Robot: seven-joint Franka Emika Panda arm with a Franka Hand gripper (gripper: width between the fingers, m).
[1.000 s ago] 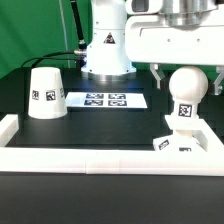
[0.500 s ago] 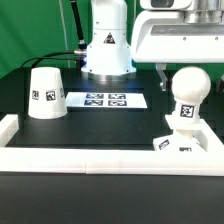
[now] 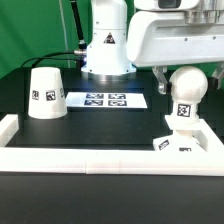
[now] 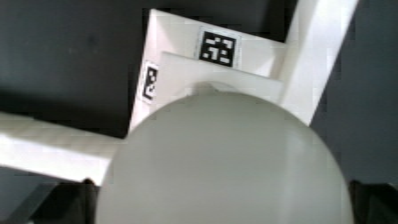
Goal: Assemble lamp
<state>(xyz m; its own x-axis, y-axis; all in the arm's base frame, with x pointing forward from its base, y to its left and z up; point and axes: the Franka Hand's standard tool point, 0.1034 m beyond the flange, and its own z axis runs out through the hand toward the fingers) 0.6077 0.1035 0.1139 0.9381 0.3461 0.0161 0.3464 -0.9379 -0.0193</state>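
Gripper (image 3: 188,76) hangs spread wide over the bulb (image 3: 187,92), a finger down each side of the ball, clasping nothing; contact cannot be told. The bulb stands upright on the base block (image 3: 186,143) at the exterior view's right, and the shade (image 3: 45,93) sits well apart at its left.
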